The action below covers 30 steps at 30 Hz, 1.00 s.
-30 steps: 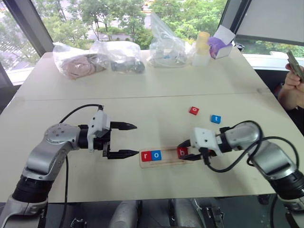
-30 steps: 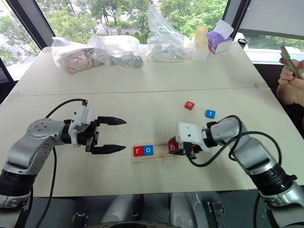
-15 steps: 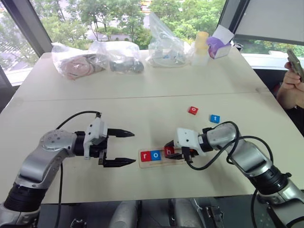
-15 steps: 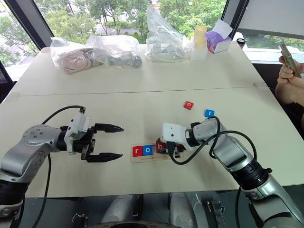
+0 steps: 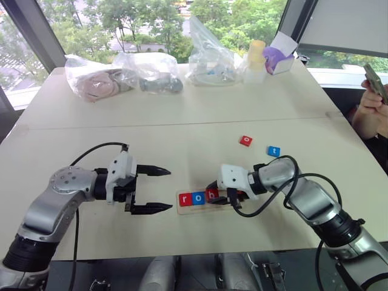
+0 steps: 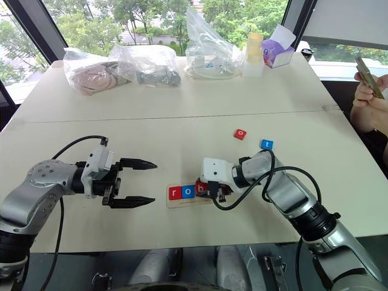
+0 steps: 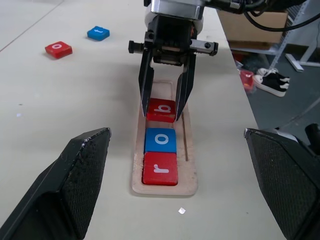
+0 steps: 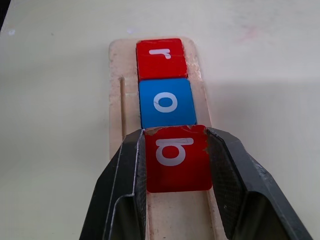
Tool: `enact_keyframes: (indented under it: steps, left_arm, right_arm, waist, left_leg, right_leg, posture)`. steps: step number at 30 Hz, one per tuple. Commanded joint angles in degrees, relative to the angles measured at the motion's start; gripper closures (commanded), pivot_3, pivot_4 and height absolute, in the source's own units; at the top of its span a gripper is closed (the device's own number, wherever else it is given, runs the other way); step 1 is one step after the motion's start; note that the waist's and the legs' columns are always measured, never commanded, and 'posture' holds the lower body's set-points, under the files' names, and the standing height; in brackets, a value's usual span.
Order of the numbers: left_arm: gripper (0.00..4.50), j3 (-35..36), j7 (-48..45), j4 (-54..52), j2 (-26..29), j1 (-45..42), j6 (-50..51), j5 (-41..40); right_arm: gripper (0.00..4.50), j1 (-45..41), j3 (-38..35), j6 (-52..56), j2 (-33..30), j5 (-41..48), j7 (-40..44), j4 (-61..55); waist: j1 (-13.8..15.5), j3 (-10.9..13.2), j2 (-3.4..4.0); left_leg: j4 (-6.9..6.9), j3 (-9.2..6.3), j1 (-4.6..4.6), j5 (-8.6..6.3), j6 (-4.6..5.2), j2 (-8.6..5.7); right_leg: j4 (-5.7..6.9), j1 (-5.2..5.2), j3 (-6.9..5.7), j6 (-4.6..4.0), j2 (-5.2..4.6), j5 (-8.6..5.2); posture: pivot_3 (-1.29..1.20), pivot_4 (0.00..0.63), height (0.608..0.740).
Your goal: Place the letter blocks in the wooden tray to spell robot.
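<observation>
The right gripper (image 7: 166, 107) reaches down into the narrow light-wood tray (image 7: 137, 177), its two black fingers (image 8: 122, 200) standing one on each side of the red square tile with a white "b" (image 8: 176, 158). The fingers flank the tile's edges closely; whether they press it or have just let go cannot be told. The "b" tile lies flat in the tray's shallow recess, third in the row, touching the blue square tile with a white "o" (image 8: 166, 102), which in turn touches the red square tile with a white "r" (image 8: 161, 57) at the tray's rounded end. Read from the robot's side the row spells "rob" (image 5: 197, 197). The rest of the recess, under the gripper, is partly hidden.

The left gripper (image 5: 156, 190) hovers just beside the tray's "r" end, pointing towards it, its black fingers spread wide and holding nothing.

Farther out on the pale table (image 5: 182, 103), beyond the right arm, lie a second red tile with a white "o" (image 5: 246, 140) and a blue tile with a white "t" (image 5: 274, 151), near each other and well apart from the tray.

At the table's far edge stand clear plastic bags (image 5: 209, 57) with contents, a pale yellow-capped bottle (image 5: 257, 60) and a purple-and-white box (image 5: 280, 59); no writing on them can be read. A person's hands hold a phone (image 6: 367, 70) at the right edge.
</observation>
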Motion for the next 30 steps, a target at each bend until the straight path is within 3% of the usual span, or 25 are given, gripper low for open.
enact_keyframes:
  steps: [1,4,14,17,23,30]
  left_arm:
    - [0.00,1.08,0.46,-1.00,-0.20,0.01,-1.03,-0.16]
    - [0.00,1.06,0.70,-0.92,-0.46,0.17,-1.22,-0.10]
    - [0.00,1.37,0.73,-0.87,-0.40,0.35,-0.86,-0.63]
    - [0.00,1.55,0.05,-0.22,0.06,0.14,-1.11,-0.48]
    - [0.00,1.40,-0.07,0.58,-0.31,0.01,-2.04,0.07]
    - [0.00,1.01,-0.38,1.61,-0.55,0.11,-3.35,0.52]
  right_arm:
    - [1.33,-1.23,-0.69,-1.19,0.55,-0.30,-0.39,-0.24]
    - [0.03,-1.60,-1.12,-0.86,0.20,0.00,-0.16,-0.51]
    - [0.03,-4.40,-10.57,2.55,-0.56,4.75,-2.53,1.06]
    - [0.03,-7.09,-16.70,4.37,0.57,5.49,-7.94,6.79]
    - [0.03,-10.12,-22.03,11.28,4.44,3.60,-21.60,11.04]
    - [0.03,-8.93,-24.07,11.66,6.27,2.66,-28.72,13.12]
  waist:
    - [0.00,0.00,0.00]
    - [-0.04,0.00,0.00]
    - [0.00,0.00,0.00]
    - [0.01,0.00,0.00]
    - [-0.21,0.00,0.00]
    - [-0.05,0.00,0.01]
  left_leg:
    - [0.00,0.00,0.00,0.00,0.00,0.00]
    - [0.00,0.00,0.00,0.00,0.00,0.00]
    - [0.00,0.00,0.00,0.00,0.00,0.00]
    - [0.00,0.02,0.00,0.00,0.00,-0.01]
    - [-0.10,0.02,0.00,0.00,0.00,0.00]
    - [-0.32,0.05,0.00,0.03,-0.05,-0.01]
  right_leg:
    - [0.00,0.00,0.00,0.00,0.00,0.00]
    - [0.00,0.00,0.00,0.00,0.01,0.00]
    - [0.00,-0.01,0.00,0.00,0.01,0.00]
    - [0.00,0.00,0.00,0.00,-0.01,0.01]
    - [0.01,-0.06,0.03,-0.02,-0.02,0.02]
    - [0.02,-0.19,0.07,-0.02,-0.02,0.03]
  posture:
    - [0.00,0.150,0.740]
    - [0.00,0.150,0.740]
    - [0.00,0.150,0.740]
    - [0.00,0.150,0.740]
    - [0.00,0.150,0.740]
    - [0.00,0.150,0.740]
